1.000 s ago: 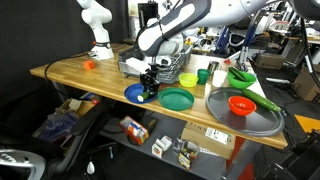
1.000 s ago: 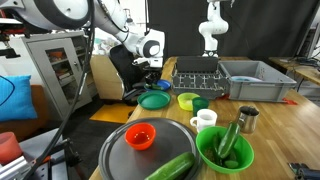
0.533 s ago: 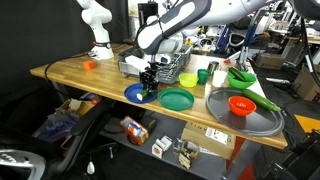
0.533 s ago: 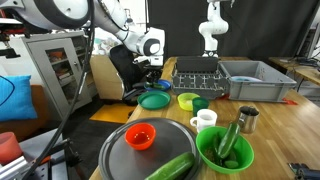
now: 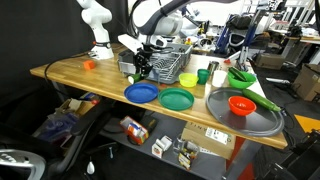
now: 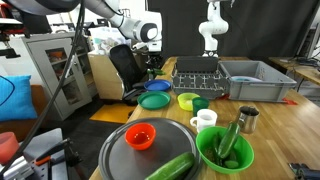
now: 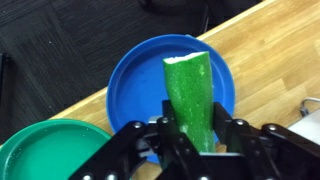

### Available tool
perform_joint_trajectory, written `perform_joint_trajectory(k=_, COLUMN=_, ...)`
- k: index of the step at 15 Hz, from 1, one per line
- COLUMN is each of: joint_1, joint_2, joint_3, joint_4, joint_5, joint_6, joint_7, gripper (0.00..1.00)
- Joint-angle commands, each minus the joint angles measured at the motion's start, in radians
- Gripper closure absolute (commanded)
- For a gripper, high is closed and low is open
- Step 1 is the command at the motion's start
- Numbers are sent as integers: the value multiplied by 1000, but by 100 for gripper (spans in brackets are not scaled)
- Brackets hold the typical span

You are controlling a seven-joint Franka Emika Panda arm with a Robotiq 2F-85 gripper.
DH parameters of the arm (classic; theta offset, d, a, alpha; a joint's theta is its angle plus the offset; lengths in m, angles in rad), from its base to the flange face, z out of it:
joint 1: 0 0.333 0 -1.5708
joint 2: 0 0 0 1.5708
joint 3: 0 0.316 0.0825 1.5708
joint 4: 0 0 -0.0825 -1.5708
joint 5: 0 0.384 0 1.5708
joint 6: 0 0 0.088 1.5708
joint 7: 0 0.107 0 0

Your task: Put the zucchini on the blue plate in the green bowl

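In an exterior view, the blue plate (image 5: 141, 93) is seen at centre. In an exterior view, vegetables (image 6: 230, 140) are held in the green bowl (image 6: 212, 163), lower right. Wrist view: the zucchini (image 7: 190, 85) is clasped by the gripper (image 7: 197, 130) above the blue plate.

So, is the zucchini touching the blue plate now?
Apart. In an exterior view the hand hangs above the plate, with bare table showing between them. The wrist view shows the zucchini clamped in it.
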Motion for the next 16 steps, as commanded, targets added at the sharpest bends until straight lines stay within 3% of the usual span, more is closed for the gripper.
perform_joint_trajectory(k=1, joint_1=17, joint_2=-130, joint_3=-29, joint_4=-173, joint_5=-9, joint_6=60, joint_7=46, gripper=78)
perform_joint_trajectory(k=2, joint_1=22, joint_2=-163, joint_3=-38, joint_4=-210, joint_5=-15, joint_6=70, joint_7=54, gripper=83)
perform_joint_trajectory(k=7, joint_1=45, joint_2=-350, joint_3=-78, joint_4=-439, joint_5=-82, joint_6=180, joint_7=148, gripper=83)
perform_joint_trajectory(k=11, joint_1=67, joint_2=-500, joint_3=-141, joint_4=-648, joint_5=-182, joint_6=275, joint_7=360, gripper=83)
perform_joint_trajectory(k=16, joint_1=71, joint_2=-682, joint_3=-212, joint_4=-962, joint_5=-335, joint_6=382, joint_7=714, gripper=83)
